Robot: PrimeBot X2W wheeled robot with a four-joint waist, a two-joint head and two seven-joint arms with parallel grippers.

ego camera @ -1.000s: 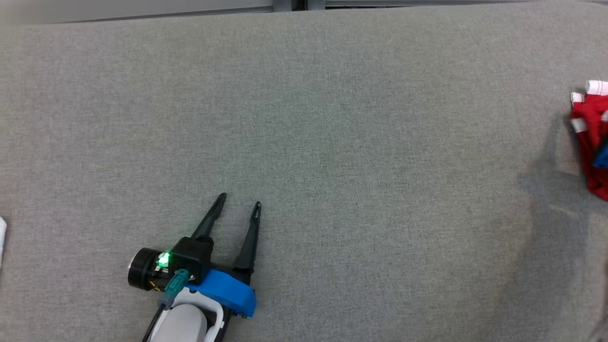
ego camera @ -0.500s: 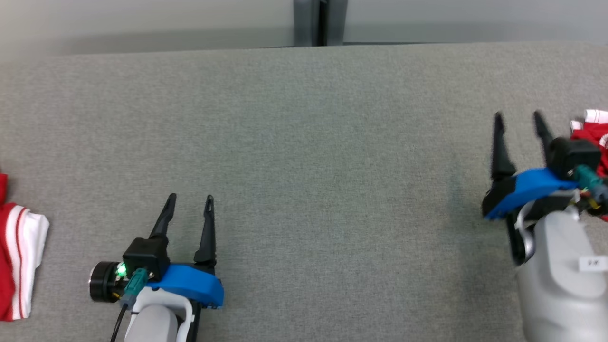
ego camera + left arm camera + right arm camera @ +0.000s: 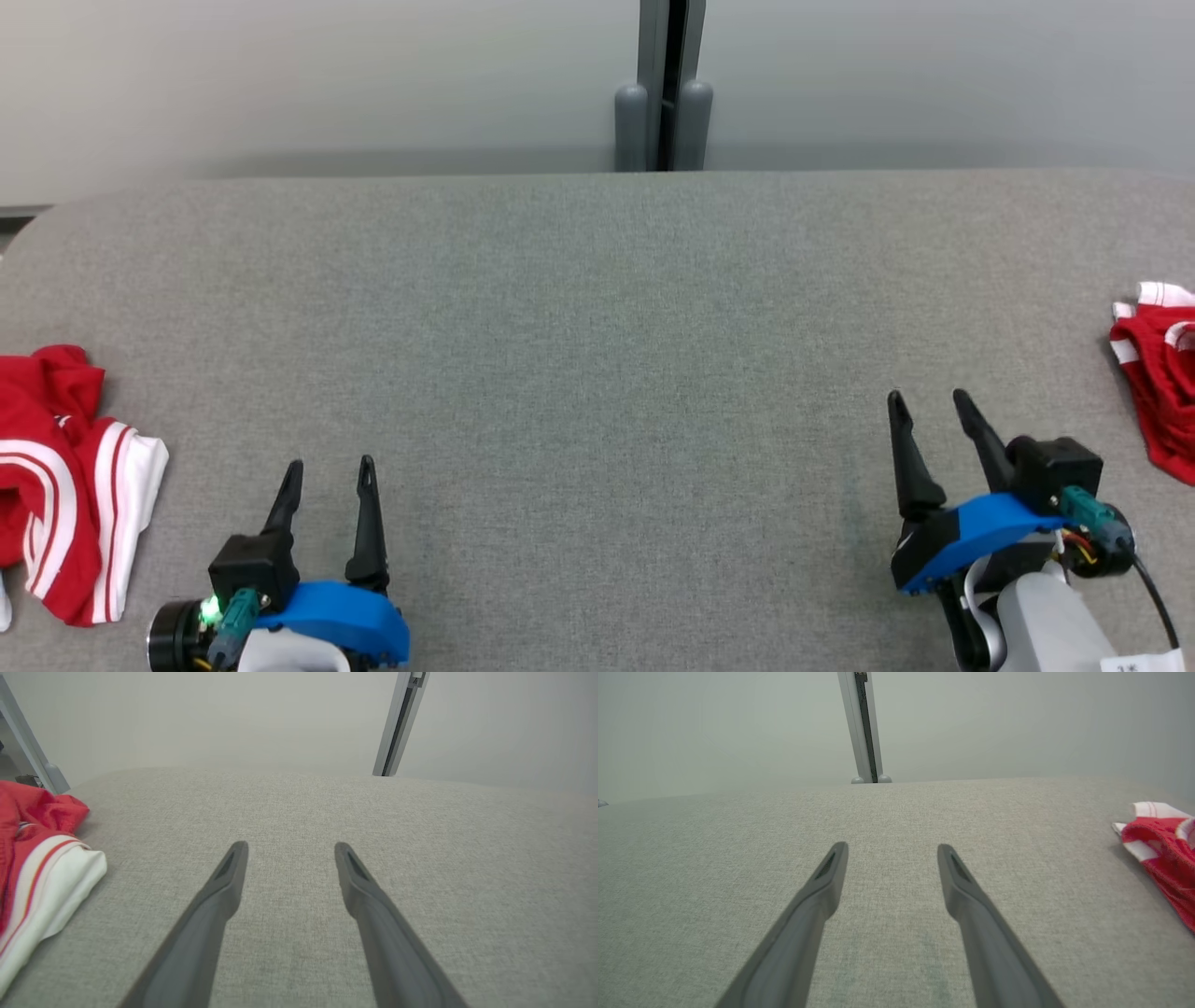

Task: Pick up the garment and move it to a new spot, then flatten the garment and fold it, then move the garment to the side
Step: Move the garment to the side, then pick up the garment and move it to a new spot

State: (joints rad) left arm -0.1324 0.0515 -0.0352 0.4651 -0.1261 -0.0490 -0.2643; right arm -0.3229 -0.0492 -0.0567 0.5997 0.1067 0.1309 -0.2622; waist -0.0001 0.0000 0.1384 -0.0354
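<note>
Lower left, the left gripper [image 3: 331, 463] stands wide and empty, with the crumpled red-and-white garment [image 3: 65, 476] near it at the left edge. Lower right, the right gripper [image 3: 928, 397] also gapes empty, with a second red garment [image 3: 1158, 373] at the right edge.

left gripper [image 3: 330, 463]: fingers [image 3: 368, 523] spread, empty | right gripper [image 3: 928, 397]: fingers [image 3: 907, 457] spread, empty

No legible text or labels

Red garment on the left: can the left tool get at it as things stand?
Probably yes. The left tool stands open beside the red garment, with only bare grey table between them.
</note>
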